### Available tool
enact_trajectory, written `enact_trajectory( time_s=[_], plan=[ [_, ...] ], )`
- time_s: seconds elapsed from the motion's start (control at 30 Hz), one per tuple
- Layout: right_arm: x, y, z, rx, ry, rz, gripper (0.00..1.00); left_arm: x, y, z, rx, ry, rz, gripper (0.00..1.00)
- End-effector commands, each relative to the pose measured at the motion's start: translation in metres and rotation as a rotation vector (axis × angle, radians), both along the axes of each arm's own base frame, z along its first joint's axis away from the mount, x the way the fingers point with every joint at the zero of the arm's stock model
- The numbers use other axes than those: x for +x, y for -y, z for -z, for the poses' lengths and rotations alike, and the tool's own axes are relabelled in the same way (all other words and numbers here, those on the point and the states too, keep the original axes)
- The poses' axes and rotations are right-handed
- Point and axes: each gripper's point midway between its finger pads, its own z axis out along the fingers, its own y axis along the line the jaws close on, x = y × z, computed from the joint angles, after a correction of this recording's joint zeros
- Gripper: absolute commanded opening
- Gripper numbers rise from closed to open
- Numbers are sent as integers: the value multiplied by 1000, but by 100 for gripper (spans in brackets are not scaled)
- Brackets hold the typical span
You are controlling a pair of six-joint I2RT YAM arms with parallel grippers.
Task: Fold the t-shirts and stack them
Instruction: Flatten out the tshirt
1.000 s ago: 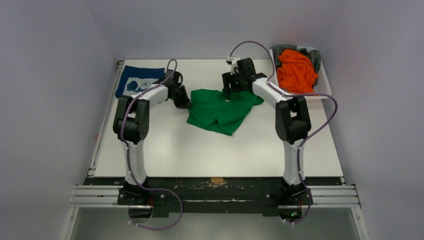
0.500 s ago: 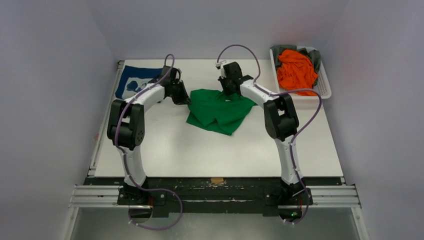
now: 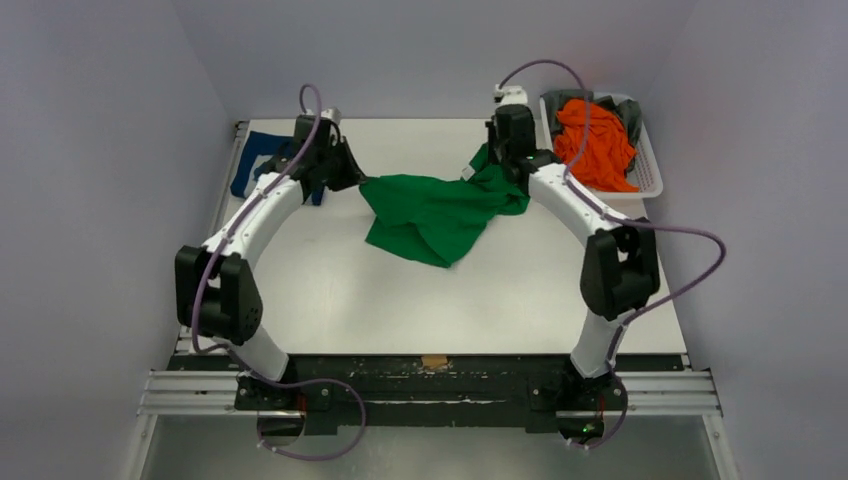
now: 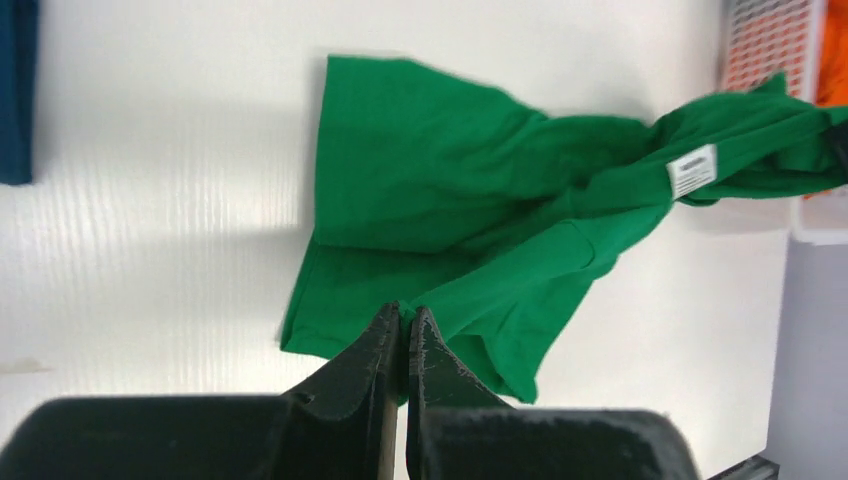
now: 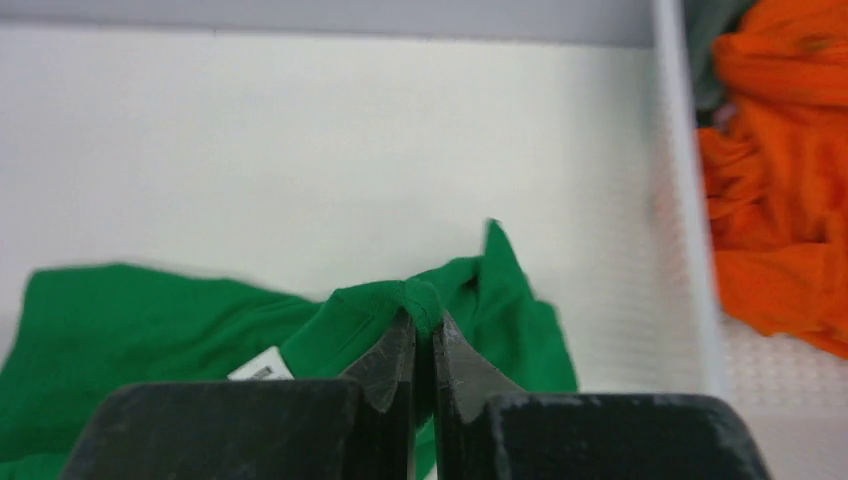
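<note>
The bright green t-shirt (image 3: 430,212) hangs stretched between both grippers over the middle back of the table. My left gripper (image 3: 354,181) is shut on its left edge, with cloth pinched at the tips (image 4: 405,316). My right gripper (image 3: 497,166) is shut on the shirt's right part, close to the white label (image 4: 692,170). The shirt's lower part (image 4: 420,190) drapes crumpled onto the table. A navy blue t-shirt (image 3: 258,152) lies flat at the back left, partly hidden by my left arm. Orange (image 3: 592,140) and grey (image 3: 628,108) t-shirts are piled in the basket.
A white mesh basket (image 3: 650,178) stands at the back right corner, its wall (image 5: 686,200) close beside my right gripper. The white table (image 3: 420,300) runs to a metal rail along the near edge. Grey walls enclose the left, back and right.
My right gripper has shut on the green shirt's right part. Both arms have swung apart, left arm leftward and right arm toward the basket, pulling the shirt wider between them.
</note>
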Motion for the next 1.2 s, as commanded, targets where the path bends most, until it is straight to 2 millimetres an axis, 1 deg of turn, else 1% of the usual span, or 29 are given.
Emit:
enact_trajectory(
  time_s=[0.0,0.1,0.13,0.2,0.3,0.33,0.37,0.4,0.43,0.5,0.57,0.63,0.67,0.7,0.73,0.8,0.87,0.93,1.0,1.07,1.13,1.17],
  plan=[
    [-6,54,-129,169,321,148,0,0,-28,-103,12,303,-75,0],
    [-27,72,-178,179,422,157,0,-13,-41,-161,15,469,-104,0],
    [-37,78,-200,183,467,159,0,-19,-44,-182,14,533,-113,0],
    [-54,84,-230,182,531,150,0,-34,-53,-220,17,647,-134,0],
    [-83,87,-281,196,653,101,0,-62,-64,-275,18,820,-155,0],
    [-92,86,-297,203,686,77,0,-76,-70,-296,14,884,-170,0],
    [-105,85,-315,215,726,50,0,-89,-73,-315,8,943,-173,0],
    [-116,82,-329,225,754,15,0,-103,-75,-333,2,999,-169,0],
    [-126,80,-342,236,779,-17,0,-114,-76,-348,-1,1047,-161,0],
    [-150,81,-370,247,839,-51,0,-143,-74,-379,-16,1153,-114,0],
    [-175,76,-392,256,882,-124,0,-170,-78,-404,-23,1239,-106,0],
    [-197,68,-410,270,912,-205,0,-196,-83,-427,-19,1319,-108,0],
    [-210,64,-417,273,918,-251,0,-207,-85,-435,-18,1353,-104,0],
    [-218,62,-421,278,919,-272,0,-219,-86,-445,-20,1390,-99,0],
    [-229,57,-428,285,928,-318,0,-230,-87,-453,-25,1417,-93,0],
    [-251,54,-442,297,960,-374,0,-251,-86,-467,-27,1465,-65,0],
    [-267,53,-454,303,982,-404,0,-271,-86,-480,-31,1507,-43,0],
    [-279,56,-465,303,1004,-411,0,-286,-86,-490,-34,1542,-23,0],
    [-287,58,-474,303,1020,-408,0,-295,-85,-497,-40,1563,-11,0],
    [-288,60,-480,302,1021,-404,0,-299,-83,-503,-46,1572,6,0],
    [-285,61,-482,301,1015,-393,0,-297,-81,-507,-53,1567,11,0],
    [-281,62,-482,303,1009,-379,0,-290,-82,-507,-54,1551,1,0]
  ],
)
